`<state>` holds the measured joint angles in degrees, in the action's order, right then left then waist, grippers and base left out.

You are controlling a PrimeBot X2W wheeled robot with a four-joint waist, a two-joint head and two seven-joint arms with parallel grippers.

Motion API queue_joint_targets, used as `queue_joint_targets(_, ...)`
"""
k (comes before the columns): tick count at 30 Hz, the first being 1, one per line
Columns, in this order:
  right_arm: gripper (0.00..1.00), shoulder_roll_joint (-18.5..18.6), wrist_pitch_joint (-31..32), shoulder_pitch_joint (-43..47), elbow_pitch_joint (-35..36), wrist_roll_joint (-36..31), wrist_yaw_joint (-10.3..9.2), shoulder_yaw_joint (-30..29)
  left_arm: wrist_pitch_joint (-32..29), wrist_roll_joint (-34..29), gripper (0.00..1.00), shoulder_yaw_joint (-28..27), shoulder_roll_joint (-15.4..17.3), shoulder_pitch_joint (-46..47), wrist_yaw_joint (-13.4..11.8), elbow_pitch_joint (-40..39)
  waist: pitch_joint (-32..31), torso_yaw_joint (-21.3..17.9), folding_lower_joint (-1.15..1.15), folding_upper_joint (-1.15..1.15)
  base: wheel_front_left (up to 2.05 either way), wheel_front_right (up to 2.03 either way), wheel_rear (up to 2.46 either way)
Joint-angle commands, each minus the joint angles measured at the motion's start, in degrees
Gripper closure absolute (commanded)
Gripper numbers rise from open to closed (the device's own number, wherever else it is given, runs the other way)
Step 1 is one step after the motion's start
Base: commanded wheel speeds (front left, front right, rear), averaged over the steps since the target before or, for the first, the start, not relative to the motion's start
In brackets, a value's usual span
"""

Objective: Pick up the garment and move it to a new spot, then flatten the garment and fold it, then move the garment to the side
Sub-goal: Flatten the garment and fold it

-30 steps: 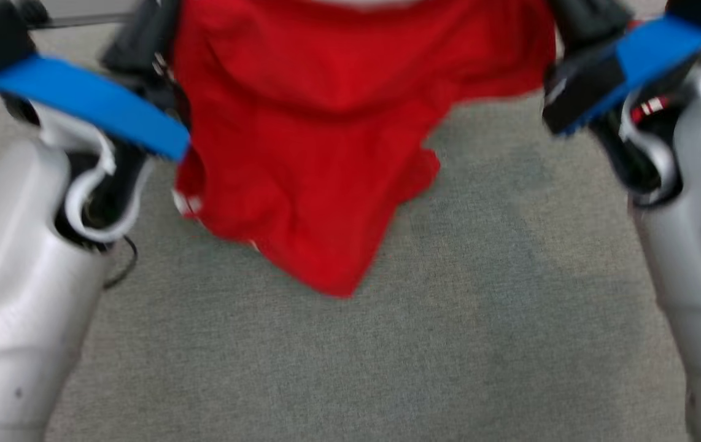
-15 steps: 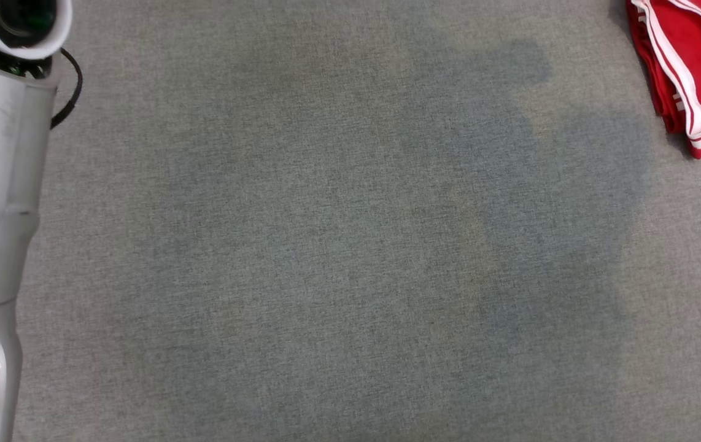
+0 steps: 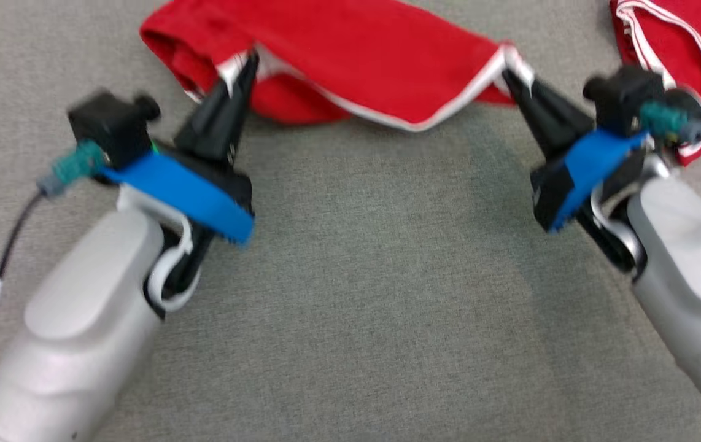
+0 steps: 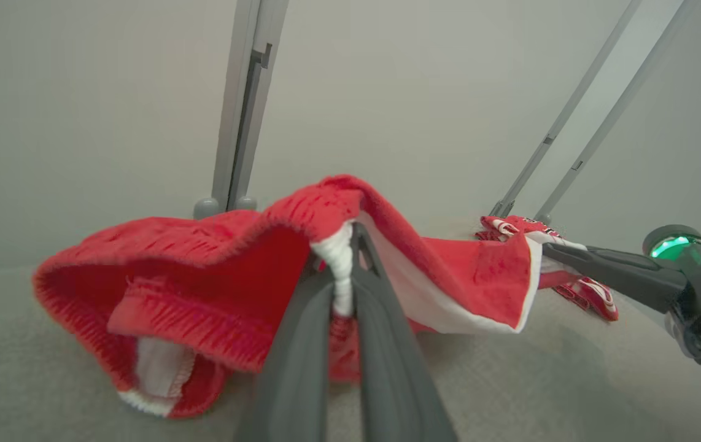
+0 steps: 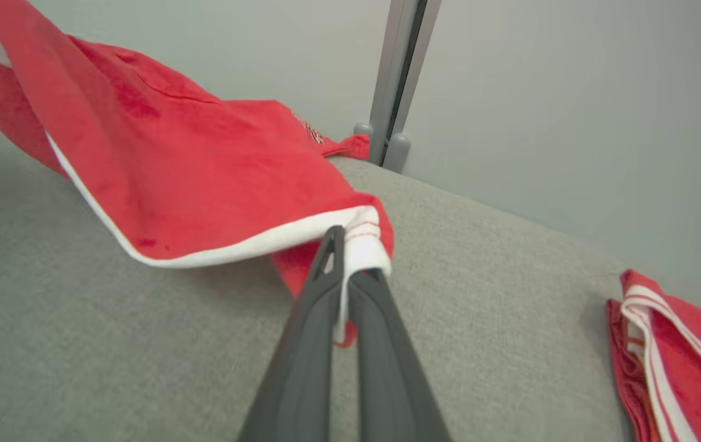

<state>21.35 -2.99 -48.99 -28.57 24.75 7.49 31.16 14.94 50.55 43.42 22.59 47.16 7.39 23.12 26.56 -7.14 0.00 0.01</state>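
Head view, lower left of frame: a pale grey left forearm (image 3: 80, 331) w/ a blue plastic bracket (image 3: 178, 196) at the wrist reaches up toward the cloth. Upper left: the left gripper (image 3: 247, 66), long dark fingers pressed together, pinches the white hem of a red knit garment with white edging (image 3: 375, 55). The garment spans top ctr of frame, slung btwn the two grips, over a grey woven fabric surface (image 3: 356, 276). Upper right: the right gripper (image 3: 513, 72), clamped just as tight, nips the hem's other white corner. Far upper right: a second red garment w/ white stripes (image 3: 663, 37) lies folded, apart from the first.

Left wrist view, ctr: the fingers (image 4: 301, 344) close on a white band, red cloth (image 4: 203, 258) bunched at left.

Right wrist view, ctr: white trim caught at the fingertips (image 5: 326, 258); a grey metal post (image 5: 396, 73) stands at upper ctr.
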Motion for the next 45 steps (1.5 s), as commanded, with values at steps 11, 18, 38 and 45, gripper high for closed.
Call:
queue_joint_targets(11,1.0,8.5,19.0,25.7,19.6,6.1,0.01,-5.5,-1.4,2.2,1.0,7.2,4.2,-18.6,-0.1,-0.9,-10.9,1.3,0.0,-0.01,0.0,0.0,0.0)
queue_joint_targets(18,1.0,4.6,38.7,46.9,35.3,4.0,0.01,-17.3,-8.1,6.5,1.0,9.9,8.8,-28.3,-2.9,-6.8,-15.7,2.7,0.0,-0.01,0.0,0.0,0.0)
queue_joint_targets(38,1.0,-6.6,54.4,61.2,57.9,-6.2,0.01,-32.6,-11.8,9.6,1.0,10.6,14.0,-39.6,-14.1,-28.2,-18.4,4.7,0.0,-0.01,0.0,0.0,0.0)
queue_joint_targets(45,1.0,-0.3,49.0,49.1,50.4,-6.1,0.02,-29.4,-10.0,8.6,1.0,7.9,10.1,-32.8,-13.0,-25.8,-17.0,6.2,0.0,-0.01,0.0,0.0,0.0)
